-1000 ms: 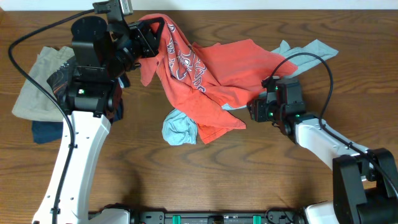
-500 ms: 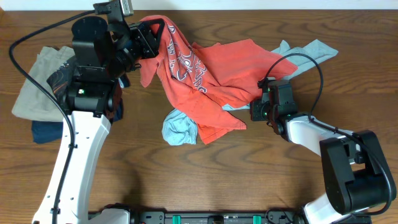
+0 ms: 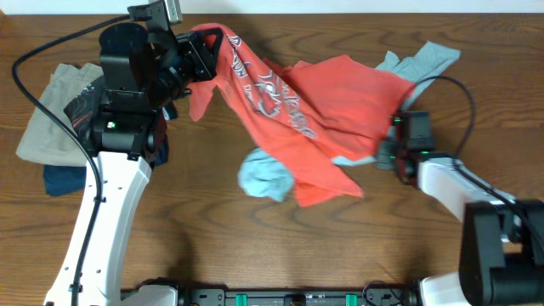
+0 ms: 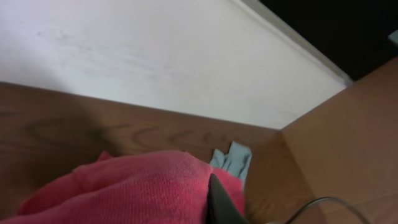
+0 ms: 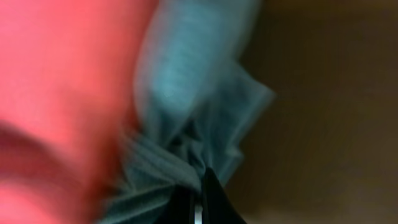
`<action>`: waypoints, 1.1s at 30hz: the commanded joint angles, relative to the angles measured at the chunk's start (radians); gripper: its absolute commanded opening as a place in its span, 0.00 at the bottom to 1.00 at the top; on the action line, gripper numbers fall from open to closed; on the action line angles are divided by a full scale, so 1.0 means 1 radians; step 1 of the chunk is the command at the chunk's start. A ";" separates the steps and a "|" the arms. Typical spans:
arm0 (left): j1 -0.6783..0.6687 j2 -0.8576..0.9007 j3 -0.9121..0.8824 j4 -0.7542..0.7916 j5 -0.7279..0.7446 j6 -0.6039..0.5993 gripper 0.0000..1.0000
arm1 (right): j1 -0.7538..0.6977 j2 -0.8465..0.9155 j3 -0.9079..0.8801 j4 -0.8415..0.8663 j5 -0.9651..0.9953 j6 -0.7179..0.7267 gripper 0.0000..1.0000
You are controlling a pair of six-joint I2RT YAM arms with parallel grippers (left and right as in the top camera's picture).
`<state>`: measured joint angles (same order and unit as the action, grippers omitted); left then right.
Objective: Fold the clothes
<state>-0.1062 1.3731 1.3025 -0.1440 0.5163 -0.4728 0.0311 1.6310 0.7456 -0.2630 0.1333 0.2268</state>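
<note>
A coral-red T-shirt [image 3: 323,110] with navy-and-white lettering stretches across the wooden table. My left gripper [image 3: 209,44] is raised at the back left and is shut on its upper corner. In the left wrist view red fabric [image 4: 124,190] bunches against one dark finger [image 4: 221,202]. A pale blue-grey shirt lies under the red one, showing at the back right [image 3: 429,59] and as a bundle [image 3: 265,177] in front. My right gripper [image 3: 384,155] sits low at the clothes' right edge. Its jaws are shut on a fold of the pale blue-grey shirt [image 5: 186,124], with the red shirt [image 5: 62,93] just beside.
A heap of other garments lies at the far left, beige [image 3: 47,115] on top and dark navy [image 3: 64,180] below. A black cable [image 3: 446,85] loops above my right wrist. A white wall [image 4: 155,56] runs behind the table's back edge.
My right gripper has shut on the fabric and moved right, dragging both garments with it. The red shirt is now pulled out longer, and the blue bundle has slid right.
</note>
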 commanded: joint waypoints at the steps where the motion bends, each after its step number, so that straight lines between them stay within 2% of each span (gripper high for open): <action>1: 0.005 -0.008 0.020 -0.013 -0.012 0.072 0.06 | -0.136 -0.068 0.058 -0.103 0.393 -0.002 0.01; 5: 0.005 -0.008 0.020 -0.056 -0.080 0.115 0.06 | -0.314 -0.133 0.158 -0.278 0.548 0.119 0.01; 7: 0.005 -0.008 0.020 -0.079 -0.117 0.145 0.06 | -0.402 -0.160 0.212 -0.337 0.547 0.163 0.06; 11: 0.005 -0.003 0.020 -0.097 -0.146 0.166 0.06 | -0.497 -0.197 0.294 -0.384 0.484 0.169 0.09; 13: 0.005 0.003 0.020 -0.097 -0.148 0.166 0.06 | -0.517 -0.219 0.323 -0.388 0.379 0.158 0.14; 14: 0.005 0.006 0.020 -0.098 -0.148 0.166 0.06 | -0.517 -0.229 0.330 -0.387 0.322 0.139 0.18; 16: 0.005 0.018 0.020 -0.099 -0.150 0.166 0.06 | -0.510 -0.248 0.336 -0.380 0.180 0.092 0.38; 17: 0.005 0.024 0.020 -0.098 -0.161 0.166 0.06 | -0.505 -0.256 0.336 -0.381 0.107 0.082 0.41; 21: 0.005 0.045 0.020 -0.099 -0.201 0.182 0.06 | -0.474 -0.258 0.335 -0.410 -0.267 -0.019 0.37; 24: 0.005 0.047 0.020 -0.101 -0.249 0.231 0.07 | -0.438 -0.250 0.328 -0.486 -0.449 -0.069 0.35; 27: 0.005 0.047 0.020 -0.106 -0.267 0.237 0.06 | -0.378 -0.239 0.298 -0.566 -0.492 -0.102 0.38; 30: 0.005 0.047 0.020 -0.127 -0.267 0.236 0.06 | -0.322 -0.228 0.245 -0.583 -0.454 -0.109 0.48; 33: 0.005 0.047 0.020 -0.155 -0.267 0.236 0.06 | -0.282 -0.211 0.174 -0.557 -0.368 -0.042 0.50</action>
<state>-0.1062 1.4227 1.3025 -0.2909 0.2764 -0.2600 -0.2848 1.3968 0.9779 -0.8261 -0.2630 0.1566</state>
